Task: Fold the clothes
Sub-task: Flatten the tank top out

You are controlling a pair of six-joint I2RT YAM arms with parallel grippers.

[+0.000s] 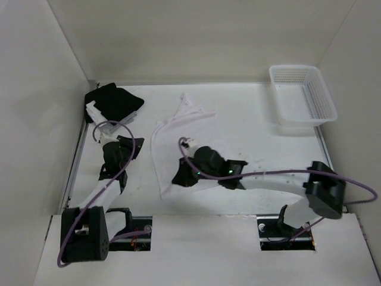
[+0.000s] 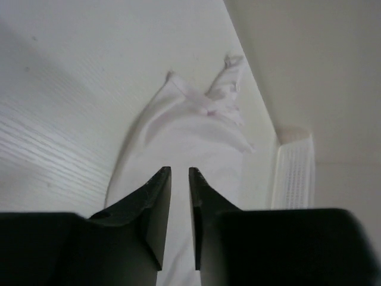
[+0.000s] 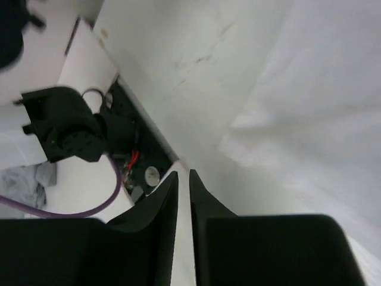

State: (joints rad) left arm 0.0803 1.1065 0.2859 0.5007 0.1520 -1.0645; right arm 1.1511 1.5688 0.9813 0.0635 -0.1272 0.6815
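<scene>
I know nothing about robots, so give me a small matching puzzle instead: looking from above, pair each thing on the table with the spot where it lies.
Things:
1. white garment
2. black cloth bundle
3. mesh basket

Places:
a. far right corner
b. far left corner
c. middle of the table

Pairs: 1-c, 2-b, 3-a.
</scene>
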